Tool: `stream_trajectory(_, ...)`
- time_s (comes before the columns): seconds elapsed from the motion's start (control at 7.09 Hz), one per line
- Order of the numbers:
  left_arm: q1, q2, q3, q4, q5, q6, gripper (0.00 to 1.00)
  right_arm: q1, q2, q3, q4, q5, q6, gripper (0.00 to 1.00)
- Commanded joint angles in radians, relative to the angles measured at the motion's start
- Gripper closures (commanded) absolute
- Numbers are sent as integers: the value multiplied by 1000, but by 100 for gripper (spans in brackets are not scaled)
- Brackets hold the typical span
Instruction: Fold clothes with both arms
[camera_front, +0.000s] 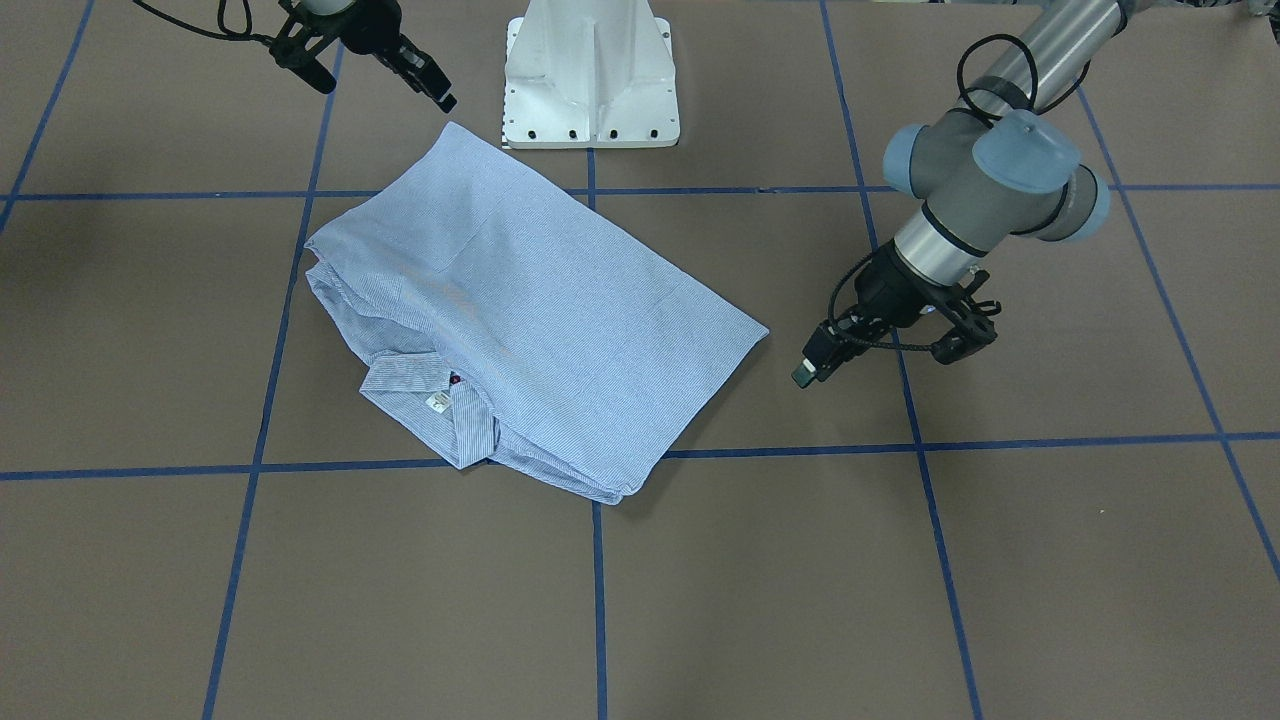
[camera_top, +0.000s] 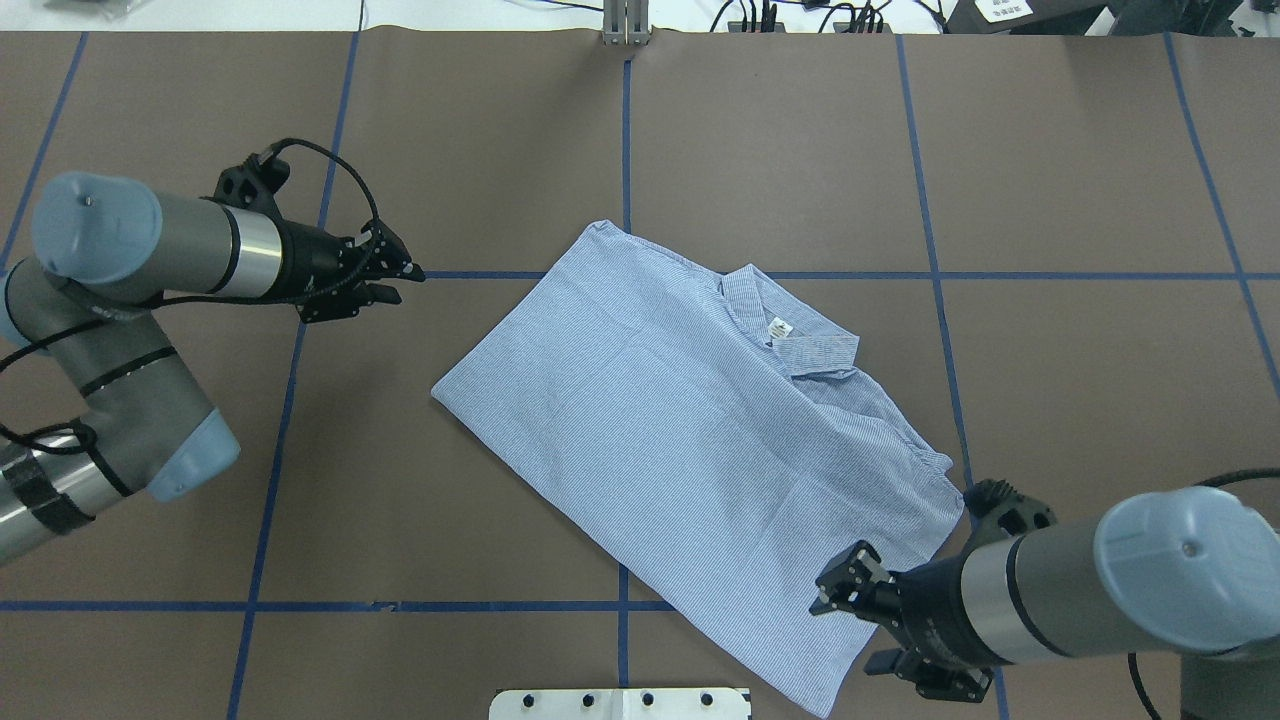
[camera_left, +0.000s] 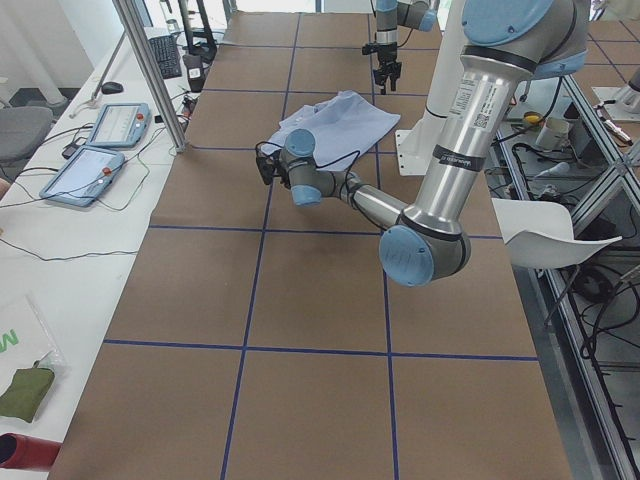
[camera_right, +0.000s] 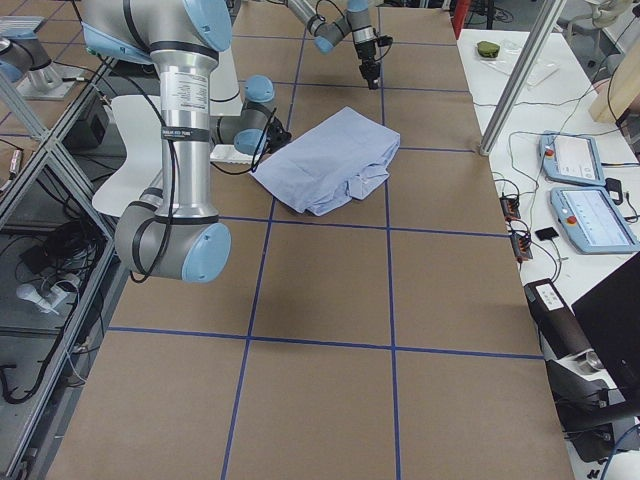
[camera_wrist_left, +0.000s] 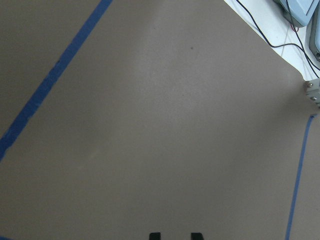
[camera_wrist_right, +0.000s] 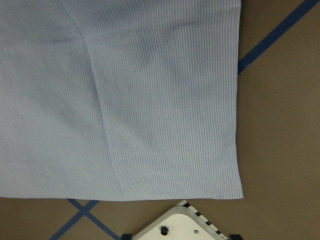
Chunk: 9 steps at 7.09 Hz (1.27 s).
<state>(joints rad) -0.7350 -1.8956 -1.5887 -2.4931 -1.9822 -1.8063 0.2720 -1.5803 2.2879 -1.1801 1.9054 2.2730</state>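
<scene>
The light blue striped shirt (camera_front: 530, 310) lies folded into a rough rectangle on the brown table, collar and white neck label (camera_top: 780, 328) facing up. It also shows in the overhead view as the shirt (camera_top: 690, 450). My left gripper (camera_top: 400, 283) hovers open over bare table well left of the shirt, and its fingertips (camera_wrist_left: 155, 235) frame only table. My right gripper (camera_top: 845, 630) is open and wide just above the shirt's near corner. In the right wrist view the shirt's hem (camera_wrist_right: 150, 125) fills the frame below my right gripper (camera_wrist_right: 181, 236). Neither gripper holds cloth.
The white pedestal base (camera_front: 590, 80) stands just left of the shirt's near corner. Blue tape lines (camera_top: 625, 605) grid the brown table. Beyond the far edge, a side bench carries teach pendants (camera_left: 95, 150) and a metal pole (camera_left: 150, 70).
</scene>
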Motion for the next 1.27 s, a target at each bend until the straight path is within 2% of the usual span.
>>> stream_trajectory(0.0,110,38,-37,0,69,-120,39,145,66,-49,0,30,-18,0)
stream_trajectory(0.14,155,35,-24,3,103,-125,39,160,72,-70,0,29,-30,0)
stream_trajectory(0.56,183,30,-10,8,106,-125,39,161,72,-70,-1,29,-37,0)
stream_trajectory(0.85,183,29,-5,8,106,-125,43,161,72,-80,-1,29,-37,0)
stream_trajectory(0.99,184,29,-4,8,106,-125,49,161,72,-79,-1,29,-37,0)
stream_trajectory(1.13,183,26,-2,8,106,-127,65,161,71,-81,-1,29,-37,0)
